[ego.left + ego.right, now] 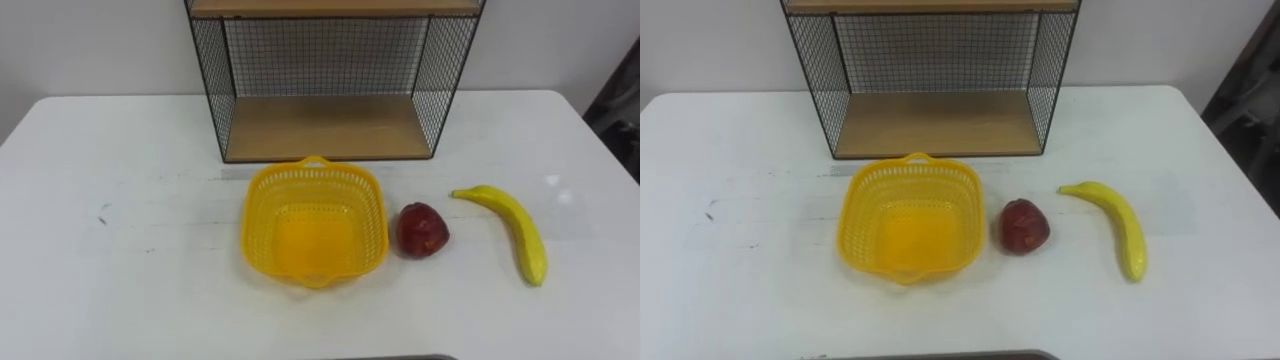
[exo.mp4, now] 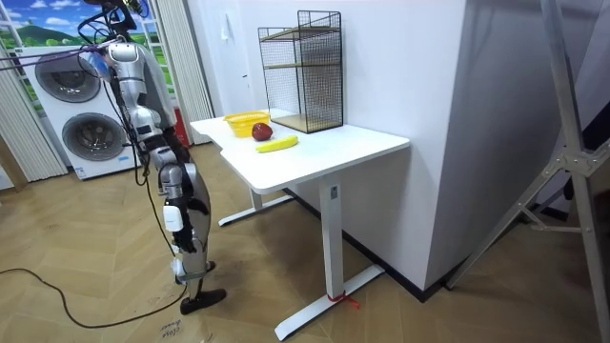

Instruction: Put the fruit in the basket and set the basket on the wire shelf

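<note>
Yellow plastic basket upright on the white desk, near mid-desk, its far handle just short of the front edge of the wire shelf; shelf has black mesh sides and back with wooden boards and stands at the desk's far side against the wall. Both fruits lie on the desk, outside the basket: dark red apple just beside the basket's right wall, contact hard to judge; banana further right, apart from the apple, stem end pointing back toward it, curved body running toward the near edge. In the room view the robot stands on the wooden floor at the desk's long front side, at the room view's left, a little back from the desk edge; two washing machines stacked behind it. At that range I cannot tell whether either robot hand is spread or curled.
</note>
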Tool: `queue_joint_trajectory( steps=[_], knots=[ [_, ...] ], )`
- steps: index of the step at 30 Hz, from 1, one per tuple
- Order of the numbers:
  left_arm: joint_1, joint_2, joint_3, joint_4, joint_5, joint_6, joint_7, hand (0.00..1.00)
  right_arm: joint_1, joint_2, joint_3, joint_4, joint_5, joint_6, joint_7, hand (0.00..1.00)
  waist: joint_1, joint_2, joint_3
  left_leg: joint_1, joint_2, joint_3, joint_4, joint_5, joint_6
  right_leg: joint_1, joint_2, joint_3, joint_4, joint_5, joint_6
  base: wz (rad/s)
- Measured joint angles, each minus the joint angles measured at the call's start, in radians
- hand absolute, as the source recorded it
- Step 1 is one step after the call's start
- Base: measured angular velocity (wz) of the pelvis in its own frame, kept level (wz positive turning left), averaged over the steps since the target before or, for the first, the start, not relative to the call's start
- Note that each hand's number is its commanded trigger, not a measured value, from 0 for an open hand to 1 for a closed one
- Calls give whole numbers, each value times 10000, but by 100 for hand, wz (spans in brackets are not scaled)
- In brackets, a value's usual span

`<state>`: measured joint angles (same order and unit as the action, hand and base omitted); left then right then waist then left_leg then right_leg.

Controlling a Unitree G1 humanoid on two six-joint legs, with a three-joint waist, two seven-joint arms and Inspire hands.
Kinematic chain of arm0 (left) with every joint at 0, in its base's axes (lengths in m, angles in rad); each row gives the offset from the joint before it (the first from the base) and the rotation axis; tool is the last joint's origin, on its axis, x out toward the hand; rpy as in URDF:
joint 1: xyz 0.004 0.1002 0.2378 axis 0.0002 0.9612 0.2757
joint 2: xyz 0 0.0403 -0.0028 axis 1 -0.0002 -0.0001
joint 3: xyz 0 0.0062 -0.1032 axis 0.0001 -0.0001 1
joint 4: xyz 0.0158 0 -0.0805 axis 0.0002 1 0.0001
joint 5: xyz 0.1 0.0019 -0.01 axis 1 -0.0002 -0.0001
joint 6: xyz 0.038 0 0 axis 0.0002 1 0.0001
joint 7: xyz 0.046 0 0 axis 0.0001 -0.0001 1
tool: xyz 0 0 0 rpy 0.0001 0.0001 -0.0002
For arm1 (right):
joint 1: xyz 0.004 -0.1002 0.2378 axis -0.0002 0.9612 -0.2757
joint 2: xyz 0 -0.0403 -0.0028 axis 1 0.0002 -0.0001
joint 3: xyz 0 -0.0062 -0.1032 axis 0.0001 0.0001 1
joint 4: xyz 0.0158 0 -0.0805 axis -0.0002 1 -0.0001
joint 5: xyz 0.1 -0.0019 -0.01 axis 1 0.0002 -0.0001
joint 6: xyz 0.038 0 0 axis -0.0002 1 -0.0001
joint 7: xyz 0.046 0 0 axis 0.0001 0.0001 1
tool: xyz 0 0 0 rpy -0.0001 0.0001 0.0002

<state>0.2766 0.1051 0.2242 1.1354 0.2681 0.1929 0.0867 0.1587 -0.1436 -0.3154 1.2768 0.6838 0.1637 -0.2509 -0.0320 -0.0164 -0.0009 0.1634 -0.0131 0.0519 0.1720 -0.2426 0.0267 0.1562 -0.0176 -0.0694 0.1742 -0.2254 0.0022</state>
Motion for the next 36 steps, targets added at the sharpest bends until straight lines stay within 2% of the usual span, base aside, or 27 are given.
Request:
queue_joint_trajectory(
  steps=[2,8,12,15,17,20,21,23,24,26,29,36],
  knots=[
    [132,16,386,-42,-19,-115,182,0,80,-32,-699,-303,1619,-160,-471,0,-164,-72,-5,-2,1,28,16,0,0,0,0,13,-9,-3,2,-2],
    [271,92,499,-160,-23,-414,334,0,129,-53,-2181,-771,3981,-780,-1488,0,-320,-124,-30,-150,-15,11,174,-1,-1,-86,-24,-17,-28,-17,15,1],
    [323,92,775,-154,20,-587,354,0,-180,-87,-3164,-840,4519,-1202,-2313,0,-447,-171,-60,-157,4,46,178,-1,-1,-135,8,113,30,-16,13,-2],
    [378,135,1033,-269,24,-700,367,0,-166,-102,-3749,-2159,4828,-1339,-3215,0,-501,-200,-64,-142,4,124,167,1,1,-201,5,149,166,-36,22,-6],
    [384,255,1137,-414,18,-846,373,0,-132,-138,-3780,-3626,4766,-1742,-3923,0,-457,-248,-50,-178,3,149,146,3,5,-344,8,204,312,-51,39,-6],
    [421,307,1125,-462,41,-1139,417,0,-327,-250,-3731,-5402,3517,-2250,-4900,0,-433,-272,-29,-223,-3,146,175,4,7,-389,8,219,332,-47,43,-2],
    [431,308,1123,-464,43,-1202,417,0,-391,-277,-3730,-5848,3283,-2308,-5140,0,-431,-279,-32,-277,-2,148,178,4,7,-440,10,221,333,-42,44,0],
    [486,332,897,-619,44,-1286,418,0,-621,-646,-3541,-7182,2700,-2564,-5846,0,-454,-278,3,-576,11,138,292,6,10,-660,27,208,288,48,38,0],
    [504,334,822,-686,44,-1286,417,0,-649,-772,-3441,-7434,2386,-2607,-5973,0,-435,-300,-9,-640,9,125,300,6,11,-706,25,191,309,54,33,7],
    [486,340,643,-721,33,-1289,424,0,-665,-955,-3076,-8635,1061,-2774,-6493,0,-354,-347,12,-669,8,90,311,10,15,-696,24,148,307,81,25,5],
    [344,372,430,-716,88,-1297,424,0,-939,-996,-2857,-9388,-523,-2840,-6743,0,-181,-356,38,-680,12,98,287,11,14,-715,32,164,278,81,25,0],
    [295,406,254,-767,85,-1326,422,0,-1045,-1042,-1981,-11015,-1895,-2852,-6711,0,139,-346,44,-675,14,161,219,12,15,-712,27,193,307,82,24,-2]
  ],
)
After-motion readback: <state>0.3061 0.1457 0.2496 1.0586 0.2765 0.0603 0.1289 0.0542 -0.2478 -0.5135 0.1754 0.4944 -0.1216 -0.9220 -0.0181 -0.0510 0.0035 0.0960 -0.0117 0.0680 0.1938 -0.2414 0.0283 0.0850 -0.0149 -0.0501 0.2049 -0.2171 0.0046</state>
